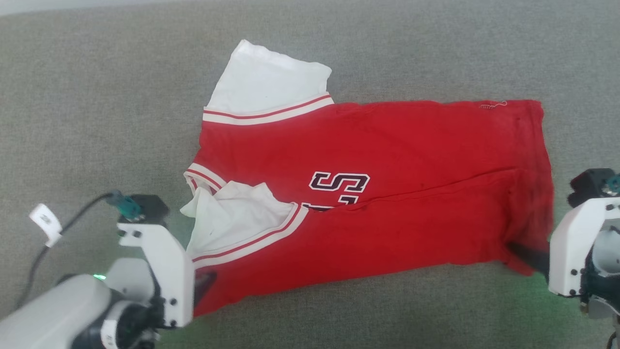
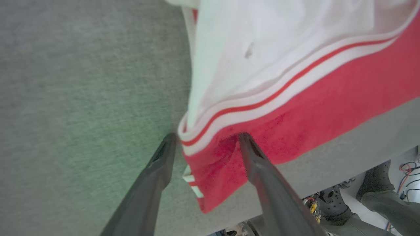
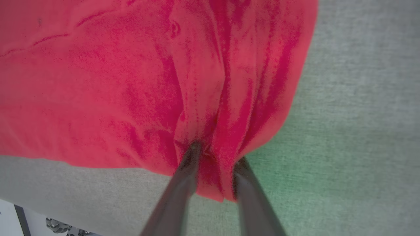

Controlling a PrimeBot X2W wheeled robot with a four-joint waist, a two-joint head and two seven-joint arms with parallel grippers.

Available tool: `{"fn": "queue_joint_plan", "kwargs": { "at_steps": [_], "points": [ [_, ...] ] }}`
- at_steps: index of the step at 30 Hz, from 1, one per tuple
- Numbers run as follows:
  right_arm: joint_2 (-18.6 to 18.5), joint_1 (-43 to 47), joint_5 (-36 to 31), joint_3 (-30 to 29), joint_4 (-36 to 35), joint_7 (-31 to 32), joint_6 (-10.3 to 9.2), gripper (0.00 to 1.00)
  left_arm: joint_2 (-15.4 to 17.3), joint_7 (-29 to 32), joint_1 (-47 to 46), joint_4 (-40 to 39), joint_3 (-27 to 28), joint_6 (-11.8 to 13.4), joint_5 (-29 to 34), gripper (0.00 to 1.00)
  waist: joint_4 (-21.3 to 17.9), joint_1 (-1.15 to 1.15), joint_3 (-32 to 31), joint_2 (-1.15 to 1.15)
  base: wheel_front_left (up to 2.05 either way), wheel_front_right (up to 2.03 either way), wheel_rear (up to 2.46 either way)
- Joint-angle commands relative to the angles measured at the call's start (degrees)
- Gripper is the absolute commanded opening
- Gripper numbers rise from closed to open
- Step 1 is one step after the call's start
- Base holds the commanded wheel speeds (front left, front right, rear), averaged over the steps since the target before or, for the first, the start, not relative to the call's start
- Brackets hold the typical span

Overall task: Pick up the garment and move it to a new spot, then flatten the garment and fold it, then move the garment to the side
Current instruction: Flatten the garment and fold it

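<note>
Lying on the worktop: the garment [image 1: 368, 160], red, is spread flat across the middle of the grey cloth-covered worktop [image 1: 97, 97], with its sleeves toward the left edge and its hem [image 1: 535, 160] toward the right edge.
Fold: the near long side is turned over onto the body. Its edge runs across the chest and covers the lower part of the dark, white-outlined lettering [image 1: 339, 182].
Far sleeve [image 1: 271, 82]: white and flat, pointing toward the far edge, with white-and-red striped trim along its seam.
Near sleeve [image 1: 232, 213]: white and rumpled, lying on top of the red cloth just beside the lettering.
Left gripper [image 2: 205, 137]: at the garment's near left corner. The fingers are wide apart, the striped corner lies between them, and one fingertip is over bare grey cloth.
Right gripper [image 3: 218, 152]: at the garment's near right corner, on the hem. The fingers are slightly apart and a bunched fold of red cloth fills the gap; whether they press on it cannot be told.
Near edge: the garment's near side lies close to the worktop's near edge.
Light: there is a green glow on the grey cloth beside each gripper.
</note>
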Motion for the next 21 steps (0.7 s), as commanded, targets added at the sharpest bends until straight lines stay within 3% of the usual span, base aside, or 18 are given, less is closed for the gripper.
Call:
{"fn": "queue_joint_plan", "kwargs": {
  "at_steps": [1, 8, 12, 21],
  "points": [
    [0.5, 0.2, 0.1, 0.4, 0.6, -0.4, -0.08, 1.00, 1.0, 0.3, -0.5, 0.7, 0.4, 0.2, 0.4, 1.00, -0.1, 0.00, -0.5, 0.00, 0.00, 0.00, 0.00],
    [1.2, -1.2, -0.4, -0.7, -0.4, -3.5, -0.08, 1.00, 5.3, 3.4, -4.6, -3.7, 2.0, 1.0, 1.5, 1.00, -1.5, 0.00, -2.2, 0.00, 0.00, 0.00, 0.00],
    [2.8, -2.7, -0.3, -2.2, -2.0, -7.8, -0.07, 1.00, 6.9, 4.7, -8.9, -4.8, 3.3, -0.2, 2.6, 1.00, -3.2, 0.00, -2.6, 0.00, 0.00, 0.00, 0.00],
    [7.4, -9.1, -0.8, -0.2, -3.5, -27.9, -0.06, 1.00, 6.2, 5.4, -19.9, 4.9, 4.4, -8.9, 6.8, 1.00, -10.7, 0.00, -0.2, 0.00, 0.00, 0.00, 0.00]
  ]
}}
